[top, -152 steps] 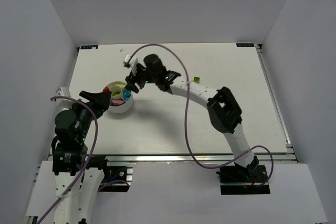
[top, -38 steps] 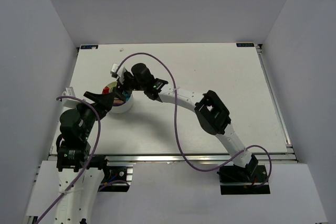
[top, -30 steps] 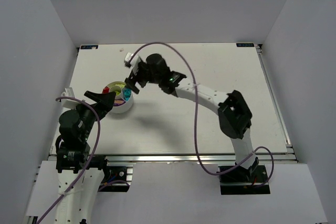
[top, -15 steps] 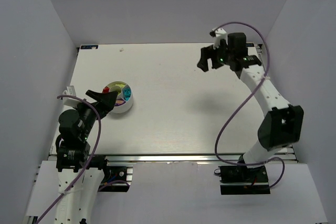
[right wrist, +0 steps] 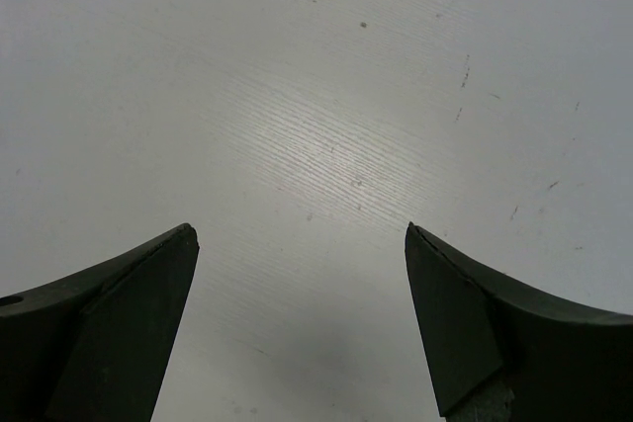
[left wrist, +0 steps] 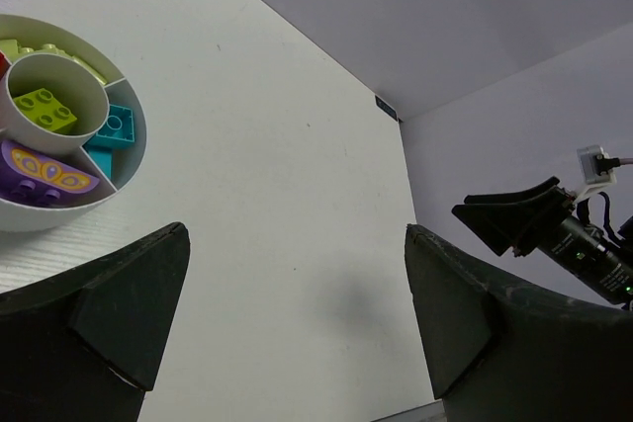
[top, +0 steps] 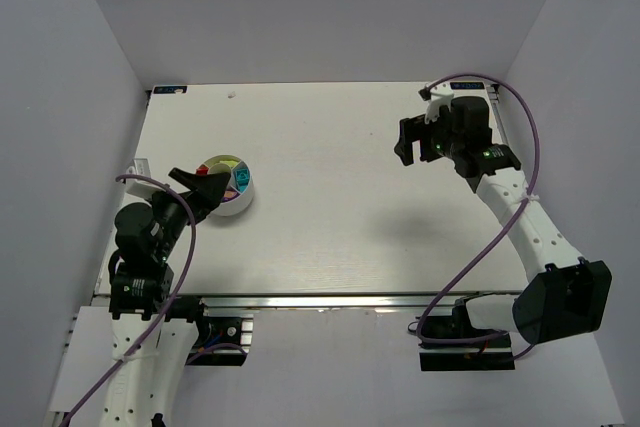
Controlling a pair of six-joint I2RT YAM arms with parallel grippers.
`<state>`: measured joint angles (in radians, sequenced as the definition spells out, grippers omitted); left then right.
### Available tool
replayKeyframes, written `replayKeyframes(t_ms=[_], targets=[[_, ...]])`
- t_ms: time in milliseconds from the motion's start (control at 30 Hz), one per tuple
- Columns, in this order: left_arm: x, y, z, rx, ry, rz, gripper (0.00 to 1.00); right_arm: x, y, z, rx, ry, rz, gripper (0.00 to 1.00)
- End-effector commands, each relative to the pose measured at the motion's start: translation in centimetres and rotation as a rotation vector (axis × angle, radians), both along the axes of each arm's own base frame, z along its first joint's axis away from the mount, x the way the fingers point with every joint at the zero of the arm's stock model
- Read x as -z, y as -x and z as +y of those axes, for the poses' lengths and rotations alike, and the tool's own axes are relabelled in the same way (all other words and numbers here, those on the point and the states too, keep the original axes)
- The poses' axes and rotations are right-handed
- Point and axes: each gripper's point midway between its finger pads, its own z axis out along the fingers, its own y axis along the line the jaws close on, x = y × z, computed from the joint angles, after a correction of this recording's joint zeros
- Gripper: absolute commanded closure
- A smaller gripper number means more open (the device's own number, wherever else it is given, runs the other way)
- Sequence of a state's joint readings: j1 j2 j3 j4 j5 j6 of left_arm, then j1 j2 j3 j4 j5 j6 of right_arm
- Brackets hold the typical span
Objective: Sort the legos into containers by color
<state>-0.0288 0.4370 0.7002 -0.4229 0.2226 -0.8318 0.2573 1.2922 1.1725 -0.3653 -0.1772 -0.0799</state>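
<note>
1. Legos are in neither gripper. The right gripper (right wrist: pixel 297 244) is spread wide in the upper right of the top view, and its own camera shows only bare table (right wrist: pixel 336 96) between the fingers.
2. The left gripper (left wrist: pixel 295 244) is also wide apart and holds nothing. In the top view it sits at the left, just beside the dish (left wrist: pixel 61 216).
3. All the bricks I can see are in that round white dish, at the upper left of the left wrist view:
   - a lime brick (left wrist: pixel 45 106) lies in the centre cup;
   - a teal brick (left wrist: pixel 111 130) lies in the wedge to its right;
   - a purple piece (left wrist: pixel 40 173) lies in the wedge below;
   - more lime pieces show along the top, and a red sliver shows at the frame edge.
4. I can find no loose brick on the table in the top view, so the sorting looks close to done, or done.
5. Handling, as a judgement: the bricks are light, rigid and smooth-sided, so they are likely to pop out of a skewed pinch. The best hold is across two flat opposite walls, low on the body and not on the studs.
6. A stacked pair is best gripped on the lower brick, so it does not split.
7. The dish itself looks light and may slide if a finger nudges its wall.
</note>
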Motion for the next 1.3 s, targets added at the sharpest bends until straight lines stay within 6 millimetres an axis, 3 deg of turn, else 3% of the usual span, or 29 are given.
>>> replayKeyframes(t_ms=[0, 133, 433, 933, 1267], targets=[[-0.3, -0.1, -0.3, 0.017, 0.004, -0.012, 0.02, -1.6, -0.4, -0.7, 0.057, -0.014, -0.055, 0.11], [-0.4, 0.1, -0.2, 0.015, 0.002, -0.009, 0.02, -1.8, -0.2, -0.6, 0.058, -0.03, -0.054, 0.11], [-0.3, 1.0, 0.0, 0.003, 0.007, -0.016, 0.02, -0.2, 0.5, -1.1, 0.037, 0.023, -0.062, 0.11], [-1.0, 1.9, -0.2, 0.021, -0.009, -0.014, 0.02, -0.3, 0.9, -1.8, 0.05, 0.052, -0.067, 0.1], [-1.1, 1.3, -0.4, 0.026, 0.002, -0.03, 0.02, -0.5, 1.0, -2.1, 0.058, 0.065, -0.087, 0.11]])
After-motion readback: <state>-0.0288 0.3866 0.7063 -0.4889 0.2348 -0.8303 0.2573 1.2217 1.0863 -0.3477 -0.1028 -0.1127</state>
